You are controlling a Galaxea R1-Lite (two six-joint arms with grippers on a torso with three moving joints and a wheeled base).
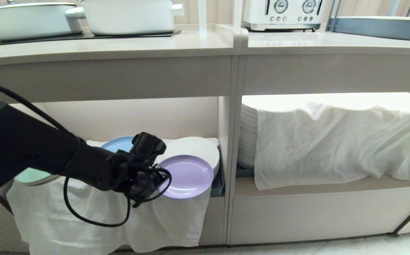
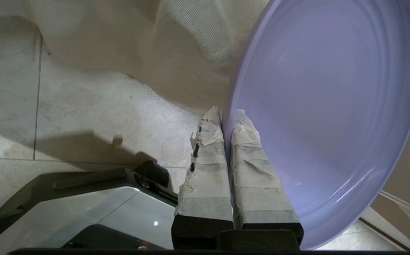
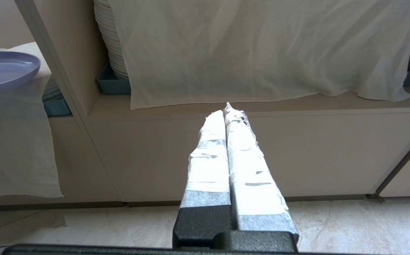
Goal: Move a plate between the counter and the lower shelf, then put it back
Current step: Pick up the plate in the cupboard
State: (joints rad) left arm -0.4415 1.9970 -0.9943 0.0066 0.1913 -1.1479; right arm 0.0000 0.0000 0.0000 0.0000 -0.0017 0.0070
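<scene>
**Lilac plate pinched at rim, front of lower shelf**

Beige kitchen unit w/ counter point(image 1: 120, 44) on top, white pots on the hob at back; toaster point(image 1: 283, 14) on the adjoining top to the right. Below, the lower shelf point(image 1: 176, 117) is lit, w/ a white cloth point(image 1: 84, 216) draped over humps and hanging down the front. Mint-green plate point(image 1: 31, 176) and blue plate point(image 1: 118, 144) sit on the cloth, partly hidden by the left arm.

Left gripper point(image 2: 227, 117) is clenched on the plate point(image 1: 187, 176): wrist view shows the taped fingers point(image 2: 208, 166) on either side of the rim, one inside the dish, one outside. Plate sticks out rightward from the claw, tilted a bit, at the shelf's front right, over the cloth edge; can't tell if it touches the cloth.

Right gripper point(image 3: 226, 109) hangs low in front of the wider compartment w/ the tall plate stack point(image 1: 248, 134), fingers pressed together, nothing in them.
</scene>
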